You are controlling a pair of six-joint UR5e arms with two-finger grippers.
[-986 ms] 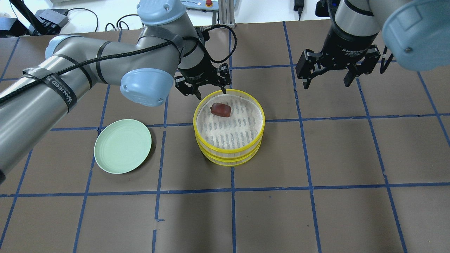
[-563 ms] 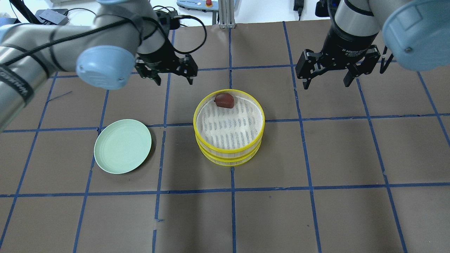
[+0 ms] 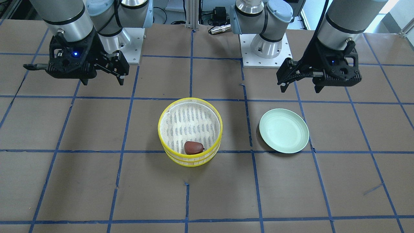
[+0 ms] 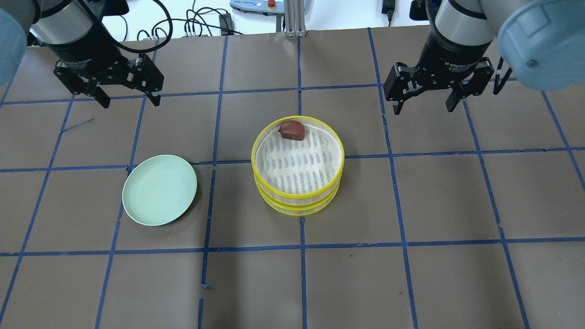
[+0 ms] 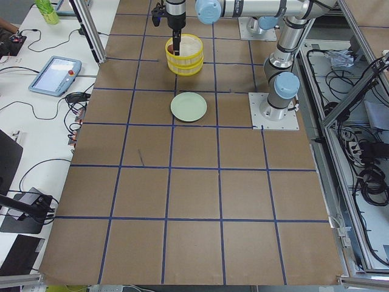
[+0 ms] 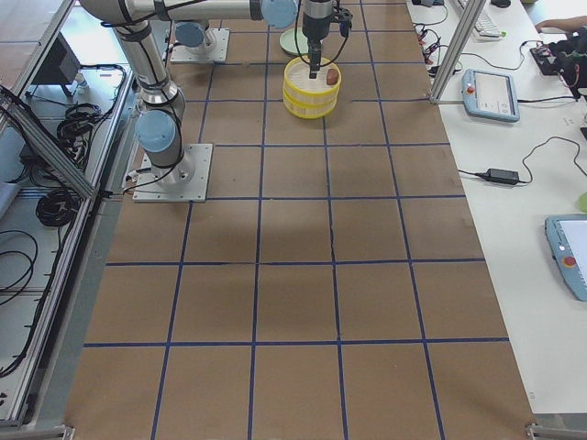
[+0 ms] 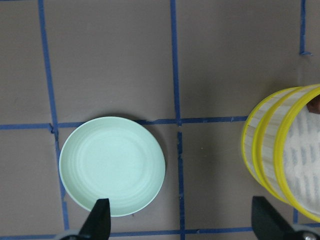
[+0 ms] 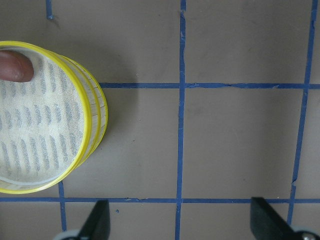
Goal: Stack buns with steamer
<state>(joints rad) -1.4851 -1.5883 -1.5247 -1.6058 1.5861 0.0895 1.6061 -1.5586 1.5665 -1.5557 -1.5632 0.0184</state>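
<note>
Both arms high and well apart, left gripper (image 4: 131, 99) and right gripper (image 4: 423, 106) wide-spread, empty, downward-pointing.

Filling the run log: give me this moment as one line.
left tool open, empty | right tool open, empty | red-brown bun in yellow steamer, at rim | green plate empty | white bun not visible

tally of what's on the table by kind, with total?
reddish-brown bun: 1
yellow steamer tiers: 2, stacked
pale green plate: 1
Total: 4
</note>
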